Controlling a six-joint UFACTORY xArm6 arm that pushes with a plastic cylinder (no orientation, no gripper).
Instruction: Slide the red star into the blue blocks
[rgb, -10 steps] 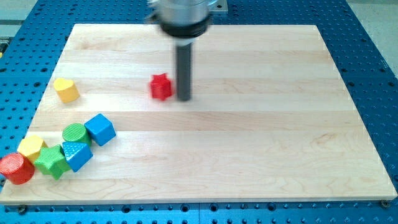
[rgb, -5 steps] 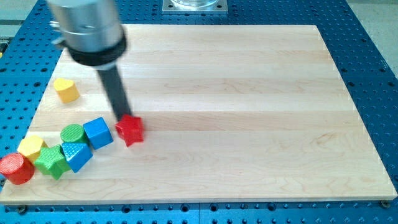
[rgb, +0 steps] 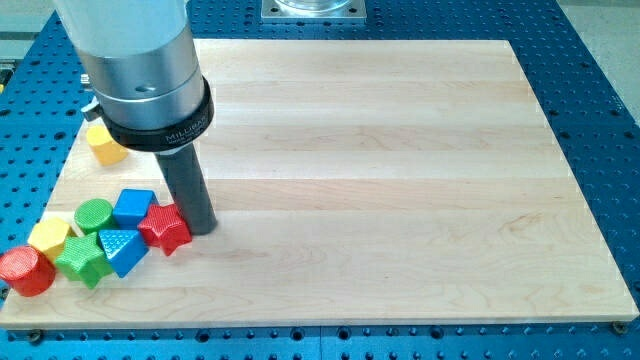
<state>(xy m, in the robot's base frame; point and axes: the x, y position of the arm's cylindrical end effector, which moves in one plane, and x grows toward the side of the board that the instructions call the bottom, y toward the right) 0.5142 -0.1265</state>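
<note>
The red star (rgb: 165, 229) lies near the view's lower left, touching the blue cube (rgb: 132, 208) on its left and close against the blue triangular block (rgb: 121, 248) below left. My tip (rgb: 202, 229) stands right against the star's right side. The rod rises from it up to the big grey arm housing, which hides part of the board's upper left.
A green cylinder (rgb: 93, 215), a green star (rgb: 80, 259), a yellow block (rgb: 48, 237) and a red cylinder (rgb: 25, 270) cluster left of the blue blocks. A yellow heart (rgb: 104, 146) lies higher up, partly hidden by the arm. The board's left edge (rgb: 62, 170) is close.
The tip has pushed the red star down and left, from the upper middle of the board into the blue blocks. The blue cube and green cylinder have shifted left.
</note>
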